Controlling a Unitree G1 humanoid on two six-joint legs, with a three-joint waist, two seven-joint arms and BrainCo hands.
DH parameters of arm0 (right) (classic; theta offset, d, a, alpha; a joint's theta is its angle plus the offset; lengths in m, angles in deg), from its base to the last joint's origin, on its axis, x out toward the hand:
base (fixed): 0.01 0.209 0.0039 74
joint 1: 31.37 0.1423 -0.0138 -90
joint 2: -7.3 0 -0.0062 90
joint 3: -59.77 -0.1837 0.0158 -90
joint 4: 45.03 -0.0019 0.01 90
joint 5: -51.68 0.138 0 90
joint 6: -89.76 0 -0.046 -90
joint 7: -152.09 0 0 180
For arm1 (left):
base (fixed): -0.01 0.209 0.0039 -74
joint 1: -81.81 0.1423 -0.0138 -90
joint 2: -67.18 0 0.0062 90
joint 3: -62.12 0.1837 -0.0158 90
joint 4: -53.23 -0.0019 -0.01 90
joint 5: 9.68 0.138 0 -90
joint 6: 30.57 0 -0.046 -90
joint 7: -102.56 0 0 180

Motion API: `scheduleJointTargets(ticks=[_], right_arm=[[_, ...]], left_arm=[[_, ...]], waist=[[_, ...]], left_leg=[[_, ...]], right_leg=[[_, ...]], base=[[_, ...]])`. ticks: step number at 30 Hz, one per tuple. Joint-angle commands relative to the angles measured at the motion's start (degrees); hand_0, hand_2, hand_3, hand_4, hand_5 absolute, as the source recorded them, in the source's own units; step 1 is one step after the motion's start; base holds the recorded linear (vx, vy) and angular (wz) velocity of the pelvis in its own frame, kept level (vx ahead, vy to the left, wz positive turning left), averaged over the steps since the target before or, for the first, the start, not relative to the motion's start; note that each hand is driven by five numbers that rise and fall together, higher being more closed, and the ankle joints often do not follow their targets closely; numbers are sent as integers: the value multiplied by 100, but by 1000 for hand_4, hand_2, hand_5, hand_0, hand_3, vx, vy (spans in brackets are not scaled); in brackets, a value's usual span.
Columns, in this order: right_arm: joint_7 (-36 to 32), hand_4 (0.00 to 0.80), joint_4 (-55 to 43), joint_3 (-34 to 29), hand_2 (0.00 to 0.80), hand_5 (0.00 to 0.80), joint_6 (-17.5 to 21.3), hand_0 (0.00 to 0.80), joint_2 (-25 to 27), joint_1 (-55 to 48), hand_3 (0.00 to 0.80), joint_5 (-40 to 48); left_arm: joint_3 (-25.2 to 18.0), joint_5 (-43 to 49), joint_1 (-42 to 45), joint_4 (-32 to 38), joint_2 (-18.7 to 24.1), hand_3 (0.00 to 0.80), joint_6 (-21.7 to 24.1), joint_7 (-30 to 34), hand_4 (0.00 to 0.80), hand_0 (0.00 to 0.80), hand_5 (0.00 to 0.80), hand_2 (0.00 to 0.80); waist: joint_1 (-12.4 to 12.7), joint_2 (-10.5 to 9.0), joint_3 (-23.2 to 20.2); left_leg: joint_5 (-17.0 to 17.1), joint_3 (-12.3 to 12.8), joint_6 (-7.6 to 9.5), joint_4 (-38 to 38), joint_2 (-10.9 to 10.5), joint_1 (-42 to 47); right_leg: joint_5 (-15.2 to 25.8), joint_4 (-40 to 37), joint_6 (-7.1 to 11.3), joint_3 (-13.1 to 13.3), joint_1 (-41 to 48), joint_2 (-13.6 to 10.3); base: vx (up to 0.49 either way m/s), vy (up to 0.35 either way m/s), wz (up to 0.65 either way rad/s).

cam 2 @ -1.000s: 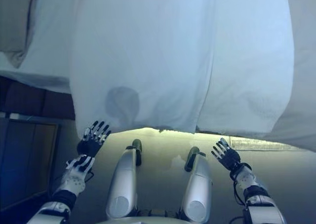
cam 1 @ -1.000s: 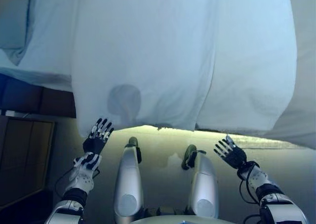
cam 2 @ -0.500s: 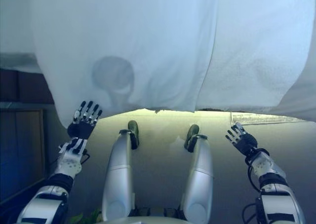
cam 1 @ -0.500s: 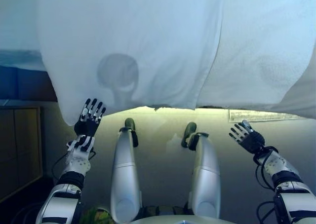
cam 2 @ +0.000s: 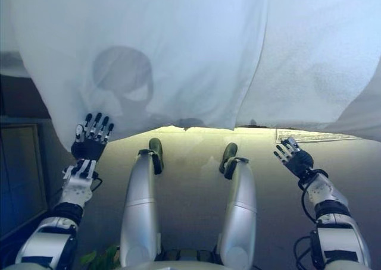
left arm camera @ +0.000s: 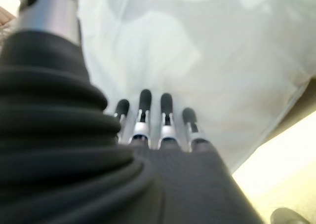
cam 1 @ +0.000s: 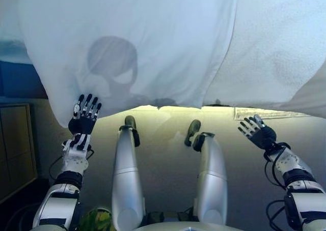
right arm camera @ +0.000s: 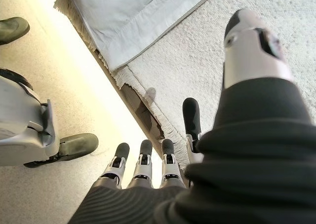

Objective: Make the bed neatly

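Left eye view looks down at the near edge of a bed, where a white sheet (cam 1: 132,42) hangs over the side and fills most of the far part of the scene. To its right lies a rougher white blanket (cam 1: 277,42), its fringed edge overlapped by the sheet's hem in the right wrist view. The bed's top and far side are cut off, so I cannot tell how the bedding lies up there. A dark band under the sheet at far left is hard to make out.

The left robot hand (cam 1: 83,122) is raised at the sheet's lower left corner, fingers straight and spread, grasping nothing; whether the tips touch the cloth is unclear. The right robot hand (cam 1: 259,133) hovers over the pale floor (cam 1: 163,154) just below the blanket's edge, fingers also released and empty.

Compared with a second ago, the camera has swung left, and both hands have come down, the right one moving further right.
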Motion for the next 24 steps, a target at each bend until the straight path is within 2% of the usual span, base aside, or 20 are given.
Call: scheduleJointTargets(ticks=[1,10,18,24], right_arm=[[-151,0,15,-121,0,0,187,0,271,-210,0,235],[-146,0,27,-205,0,0,163,0,333,-115,0,221],[-127,0,198,-465,0,0,154,0,632,-128,0,166],[-226,0,333,-559,0,0,169,0,843,-73,0,173]], left_arm=[[-259,-484,1,-204,313,0,-155,161,0,0,0,0],[-810,-1139,-90,-567,463,0,-429,-82,0,0,0,0],[-1266,-1630,-335,-915,840,0,-670,-379,0,0,0,0],[-1441,-1786,-539,-1038,1027,0,-636,-655,0,0,0,0]], waist=[[94,-82,65],[74,-36,66],[36,-50,65],[38,-50,65]], left_leg=[[-64,-332,-211,-251,10,234],[-163,-329,-209,-42,-40,53],[-295,-359,-181,275,-74,-237],[-418,-373,-147,622,-117,-598]], right_leg=[[339,102,339,271,113,-273],[239,308,318,356,-84,-291],[181,520,297,434,-369,-313],[136,775,276,523,-727,-362]], base=[[0,0,0],[17,28,0],[32,70,-3],[16,81,-4]])
